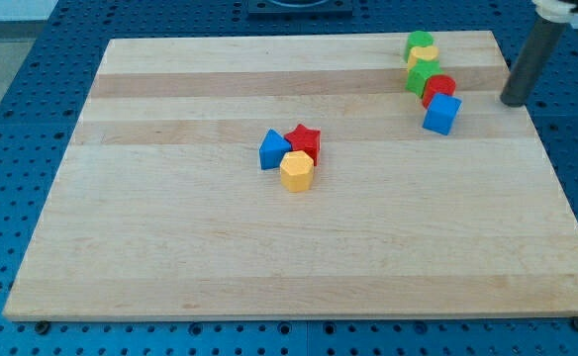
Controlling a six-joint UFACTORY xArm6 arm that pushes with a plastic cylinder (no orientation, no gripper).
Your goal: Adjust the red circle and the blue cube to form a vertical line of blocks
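The red circle (pixel 438 89) sits at the upper right of the wooden board (pixel 170 227). The blue cube (pixel 442 114) touches it just below. Above them run a green block (pixel 423 73), a yellow block (pixel 423 55) and another green block (pixel 419 43), all in a slightly slanted column. My tip (pixel 514 101) is to the right of the red circle and the blue cube, apart from both, near the board's right edge.
A cluster stands near the board's middle: a blue block (pixel 274 149), a red star (pixel 305 141) and a yellow hexagon (pixel 296 171), all touching. A blue perforated table surrounds the board.
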